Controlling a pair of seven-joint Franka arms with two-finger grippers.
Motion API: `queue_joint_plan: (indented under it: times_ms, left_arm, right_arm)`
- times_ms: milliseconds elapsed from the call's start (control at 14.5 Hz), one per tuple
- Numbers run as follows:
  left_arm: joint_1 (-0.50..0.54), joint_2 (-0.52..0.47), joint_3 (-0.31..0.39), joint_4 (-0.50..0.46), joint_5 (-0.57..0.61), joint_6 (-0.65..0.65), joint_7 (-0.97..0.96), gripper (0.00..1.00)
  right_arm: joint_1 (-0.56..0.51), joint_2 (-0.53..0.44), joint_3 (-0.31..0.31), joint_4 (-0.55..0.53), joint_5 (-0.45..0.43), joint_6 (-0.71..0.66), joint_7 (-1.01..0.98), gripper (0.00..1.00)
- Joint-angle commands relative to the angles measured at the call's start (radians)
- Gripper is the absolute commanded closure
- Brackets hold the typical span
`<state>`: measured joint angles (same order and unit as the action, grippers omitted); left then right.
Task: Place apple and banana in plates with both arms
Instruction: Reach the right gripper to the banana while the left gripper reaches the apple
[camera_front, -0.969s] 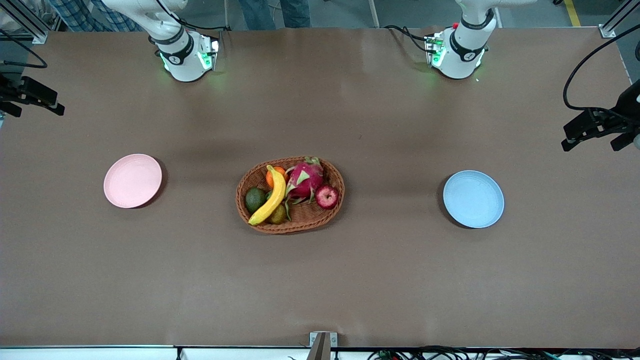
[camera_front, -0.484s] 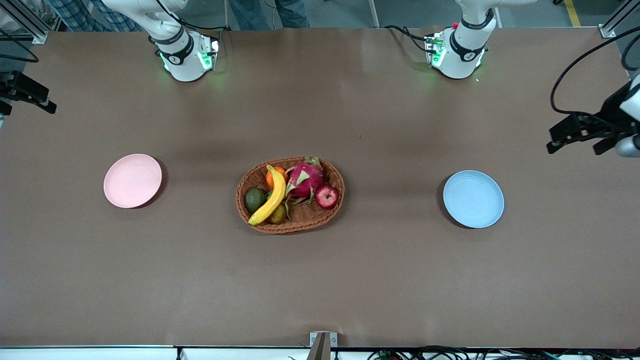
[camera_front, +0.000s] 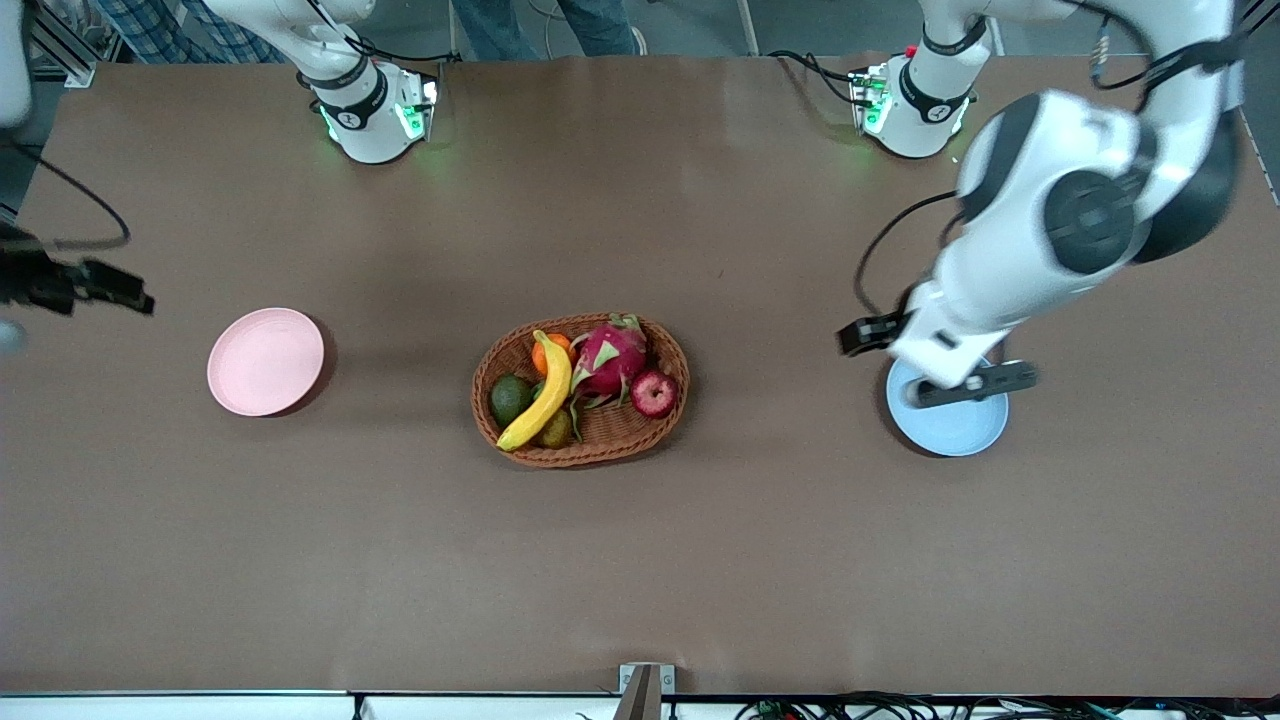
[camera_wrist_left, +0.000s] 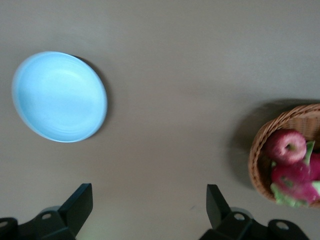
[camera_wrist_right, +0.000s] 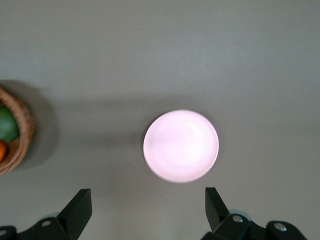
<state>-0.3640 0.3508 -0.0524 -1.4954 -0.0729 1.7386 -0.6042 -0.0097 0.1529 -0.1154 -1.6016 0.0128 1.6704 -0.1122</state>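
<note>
I took the wicker basket (camera_front: 581, 391) as my landmark, since both fruits lay inside it at the middle of the table. The apple (camera_front: 654, 393) sat at the basket's end toward my left arm's side, tucked against the dragon fruit (camera_front: 608, 358), and the banana (camera_front: 540, 393) lay in the half toward my right arm's side, resting on the other fruit, its long axis running from the basket's rim nearest the front camera up toward the orange (camera_front: 548, 350). My left gripper (camera_front: 935, 362) hung in the air over the blue plate (camera_front: 950, 420), fingers spread wide with nothing between them; from there the apple lay straight toward the basket, and the left wrist view showed it at the rim (camera_wrist_left: 286, 146). My right gripper (camera_front: 85, 285) hovered with its fingers likewise apart and empty, out past the pink plate (camera_front: 265, 361), which lay between it and the basket. So I judged the apple to be the left arm's fruit and the banana the right's, the right arm having the longer reach and needing to close across the banana's narrow width.
</note>
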Motion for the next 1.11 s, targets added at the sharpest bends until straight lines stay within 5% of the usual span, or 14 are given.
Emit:
queue_joint_plan:
  times_ms: [0,623,1038]
  left_arm:
    - [-0.051,0.081,0.003,0.034,-0.007,0.098,-0.147,0.00]
    - [-0.228,0.335,0.002,0.124,-0.089,0.493,-0.546,0.00]
    - [-0.288,0.393,0.003,0.121,-0.099,0.524,-0.558,0.00]
  right_arm:
    - [0.036,0.063,0.006,0.049,-0.018,0.026,0.025,0.00]
    - [0.405,0.282,0.013,0.054,0.128,0.268,0.857,0.00]
    - [0.600,0.537,0.013,0.167,0.113,0.411,1.284,0.00]
